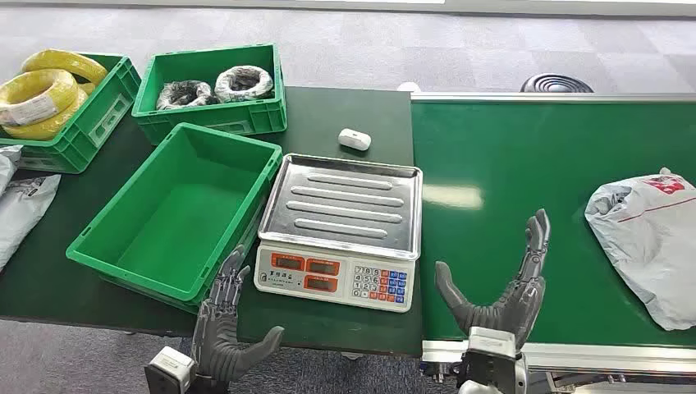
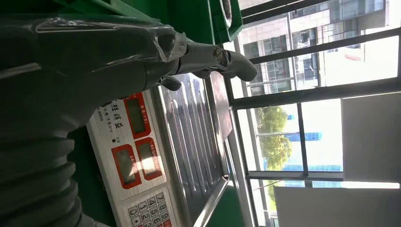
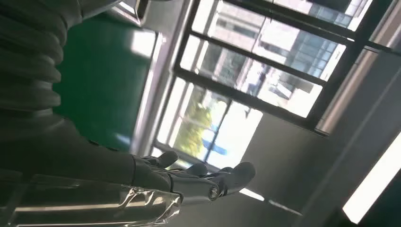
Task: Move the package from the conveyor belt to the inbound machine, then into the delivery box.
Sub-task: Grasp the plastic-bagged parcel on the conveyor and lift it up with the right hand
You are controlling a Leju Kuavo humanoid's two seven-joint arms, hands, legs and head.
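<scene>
Green belt: the wide green conveyor belt [image 1: 509, 189] runs along the robot's right, and the crumpled grey plastic mailer package [image 1: 648, 238] lies on it at the far right edge, partly cut off by the frame.
Step in hand: by my read, the very first one, the pickup. The package is not yet touched and not yet on the inbound machine.
Right hand: the dark, many-fingered right hand [image 1: 502, 287] hovers over the near edge of the belt, fingers spread and upright, holding nothing, well apart from the package.
Left hand: the matching left hand [image 1: 223, 324] sits low at the table's front edge, between the empty green plastic crate [image 1: 176, 209] and the scale, fingers apart, holding nothing.
Inbound machine: the white electronic scale with a ribbed steel pan [image 1: 341, 226] stands just beside the belt, pan bare.
Next move: I judge the right hand must reach out to its right across the belt and close on the soft bag, which will likely sag, so a broad grip seems wise.
Count, packages on belt: one.
Count, scales: one.
Count, green crates: three. One is empty, one holds two dark wrapped coils [image 1: 215, 86], one holds yellow coiled hose [image 1: 45, 90].
Count, small white objects: one small white oval device [image 1: 354, 139] behind the scale.
Count, grey bags at far left: at least one more grey bag [image 1: 20, 205], edges cut off, so I cannot tell exactly.
</scene>
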